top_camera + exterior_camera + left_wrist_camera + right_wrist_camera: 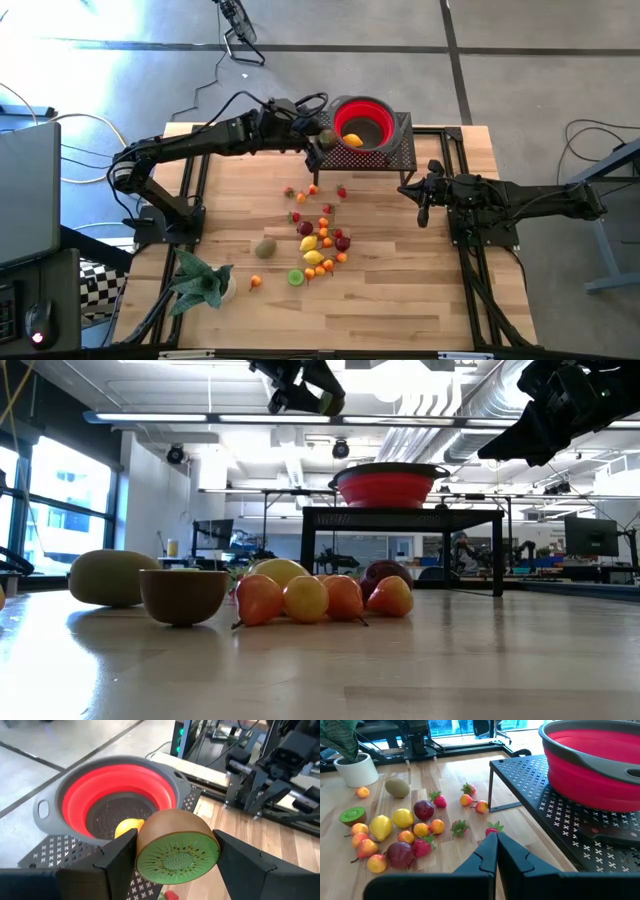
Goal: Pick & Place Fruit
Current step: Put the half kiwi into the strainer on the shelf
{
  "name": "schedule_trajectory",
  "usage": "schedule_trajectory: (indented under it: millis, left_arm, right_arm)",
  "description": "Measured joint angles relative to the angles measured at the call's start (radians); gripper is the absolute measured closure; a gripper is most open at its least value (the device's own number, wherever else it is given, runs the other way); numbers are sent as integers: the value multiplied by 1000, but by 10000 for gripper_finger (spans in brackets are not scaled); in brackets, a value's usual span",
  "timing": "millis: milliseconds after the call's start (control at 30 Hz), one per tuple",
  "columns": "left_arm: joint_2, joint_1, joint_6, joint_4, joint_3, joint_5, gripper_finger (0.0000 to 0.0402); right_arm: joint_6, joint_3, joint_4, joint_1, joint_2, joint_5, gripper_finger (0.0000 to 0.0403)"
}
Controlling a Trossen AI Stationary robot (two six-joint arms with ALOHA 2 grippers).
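One halved kiwi [175,851] held over bowl [75,800]; one lemon [128,826] inside.

Robotics lab, exposed ceiling ducts [440,405], monitors [590,538]

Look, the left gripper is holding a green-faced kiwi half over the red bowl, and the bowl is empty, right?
Not empty. The left wrist view shows a yellow lemon already inside the red bowl. The left gripper does hold the green-faced kiwi half there.

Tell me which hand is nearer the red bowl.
Left. The left hand, gripping a kiwi half, hangs at the rim of the red bowl on its rack. The right hand hangs shut over the table, off the rack's front right corner.
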Motion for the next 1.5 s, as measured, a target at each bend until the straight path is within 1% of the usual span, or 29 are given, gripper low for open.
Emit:
schedule_trajectory:
  millis: [233,300,367,433,500,567,633,767,800,1000,1067,1133,1167,1267,1300,1500]
  left_arm:
    - [21,0,-12,88,-2,-6,162]
    - [43,0,-15,144,1,-23,162]
    - [54,3,-25,143,-2,-27,162]
    - [79,7,-28,206,1,-30,162]
    - [84,12,-53,197,-2,-29,162]
    - [108,20,-69,222,13,-36,162]
    - [125,26,-81,195,22,-38,162]
    - [189,34,-72,194,103,-34,162]
    - [212,34,-64,207,134,-34,162]
    - [344,34,-7,144,320,-42,162]
    - [391,39,16,153,392,-53,162]
    - [425,49,32,111,444,-56,162]
    - [449,54,33,128,471,-57,162]
    - [497,78,28,89,511,-58,162]
    - [518,81,28,100,522,-58,162]
    - [547,126,-52,24,527,-59,162]
  right_arm:
    - [0,0,-2,0,0,0,400]
    - [0,0,-2,0,0,0,400]
    - [0,0,-5,0,0,0,400]
    - [0,0,-10,0,0,-1,400]
    - [0,0,-18,0,0,0,400]
    - [0,0,-28,0,0,-1,400]
    - [4,0,-34,0,0,0,400]
    - [5,0,-42,0,0,0,400]
    - [4,0,-43,0,0,0,400]
    - [2,0,-44,0,0,0,400]
    - [1,0,-44,0,0,0,400]
    - [2,0,-45,0,0,0,400]
    - [2,0,-46,0,0,0,400]
    - [3,0,-50,0,0,0,400]
    - [2,0,-51,0,0,0,400]
    - [1,0,-54,0,0,0,400]
